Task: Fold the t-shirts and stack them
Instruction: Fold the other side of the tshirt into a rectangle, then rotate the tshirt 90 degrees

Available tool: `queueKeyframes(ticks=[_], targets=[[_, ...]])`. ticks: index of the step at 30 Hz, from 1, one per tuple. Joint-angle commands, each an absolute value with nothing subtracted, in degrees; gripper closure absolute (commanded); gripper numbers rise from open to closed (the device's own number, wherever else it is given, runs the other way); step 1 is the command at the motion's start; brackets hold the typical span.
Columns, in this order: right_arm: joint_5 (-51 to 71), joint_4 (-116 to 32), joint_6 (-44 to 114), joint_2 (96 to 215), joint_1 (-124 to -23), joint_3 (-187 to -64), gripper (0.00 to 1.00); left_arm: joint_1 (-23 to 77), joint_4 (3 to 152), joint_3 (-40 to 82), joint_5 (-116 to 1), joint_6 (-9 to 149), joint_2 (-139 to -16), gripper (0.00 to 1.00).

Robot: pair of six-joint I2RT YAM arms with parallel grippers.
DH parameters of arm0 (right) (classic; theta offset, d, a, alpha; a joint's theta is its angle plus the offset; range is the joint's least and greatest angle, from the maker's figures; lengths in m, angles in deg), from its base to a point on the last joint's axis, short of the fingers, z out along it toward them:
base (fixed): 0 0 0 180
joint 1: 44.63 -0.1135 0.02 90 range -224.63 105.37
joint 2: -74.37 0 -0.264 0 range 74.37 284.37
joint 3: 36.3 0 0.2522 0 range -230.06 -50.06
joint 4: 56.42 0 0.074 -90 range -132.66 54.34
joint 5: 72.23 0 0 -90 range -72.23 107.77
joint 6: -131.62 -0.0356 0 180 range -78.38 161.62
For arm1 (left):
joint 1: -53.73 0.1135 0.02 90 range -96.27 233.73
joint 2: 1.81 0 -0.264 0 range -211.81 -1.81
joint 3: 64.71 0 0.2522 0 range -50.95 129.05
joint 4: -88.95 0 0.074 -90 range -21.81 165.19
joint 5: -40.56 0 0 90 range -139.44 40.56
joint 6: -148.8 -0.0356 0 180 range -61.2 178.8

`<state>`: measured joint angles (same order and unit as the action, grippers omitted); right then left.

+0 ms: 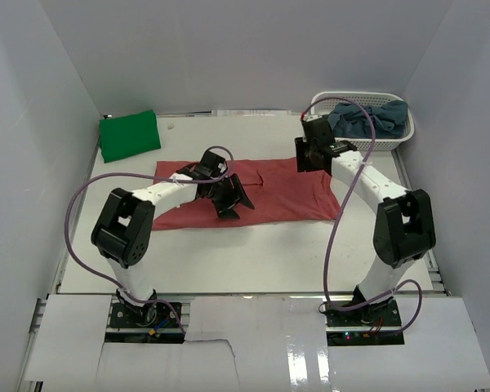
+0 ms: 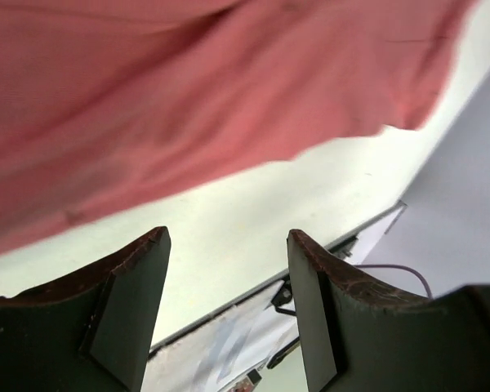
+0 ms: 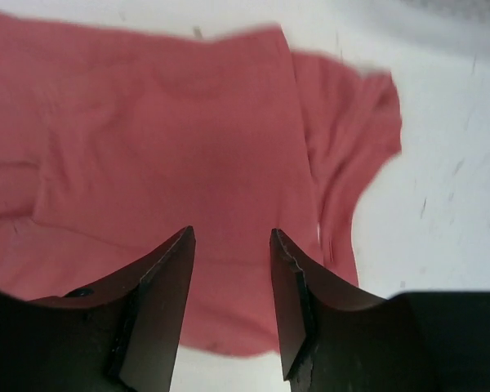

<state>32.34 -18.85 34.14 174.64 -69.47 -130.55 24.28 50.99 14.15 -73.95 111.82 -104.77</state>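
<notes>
A salmon-red t-shirt [image 1: 286,192] lies spread flat across the middle of the table. My left gripper [image 1: 233,202] is open and empty, low over the shirt's near middle edge; in the left wrist view [image 2: 229,245] the shirt [image 2: 188,98] lies just beyond the fingertips, with bare table between them. My right gripper [image 1: 314,155] is open and empty above the shirt's far right part; the right wrist view [image 3: 233,237] shows the shirt [image 3: 163,147] and one sleeve below it. A folded green t-shirt [image 1: 129,135] lies at the back left. Grey-blue t-shirts [image 1: 374,117] are heaped in the basket.
A white lattice basket [image 1: 343,98] stands at the back right corner. White walls enclose the table [image 1: 253,261] on three sides. Purple cables loop beside both arms.
</notes>
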Motion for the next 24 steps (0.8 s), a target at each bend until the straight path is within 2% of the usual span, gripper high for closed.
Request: queueKeyframes(ticks=[1,8,12,17,24], targets=[[25.4,-8.8,27.4,170.2,-69.0,-124.8,0.52,25.7,45.1,19.8,-74.6,108.1,-97.3,0.3],[22.2,-6.4,26.1,166.2,-67.8,-116.4,0.52,39.6,39.4,21.6,-80.1,95.9,-95.2,0.3],[20.5,-8.0,25.5,165.5,-66.8,-113.5,0.51,48.3,34.1,26.0,-75.2,87.4,-100.2,0.3],[19.8,-9.7,25.4,167.4,-65.4,-112.8,0.51,52.8,33.7,29.4,-70.4,84.3,-108.8,0.3],[19.6,-9.9,25.7,170.4,-64.3,-114.1,0.51,52.9,36.2,35.8,-61.7,81.4,-112.9,0.31]])
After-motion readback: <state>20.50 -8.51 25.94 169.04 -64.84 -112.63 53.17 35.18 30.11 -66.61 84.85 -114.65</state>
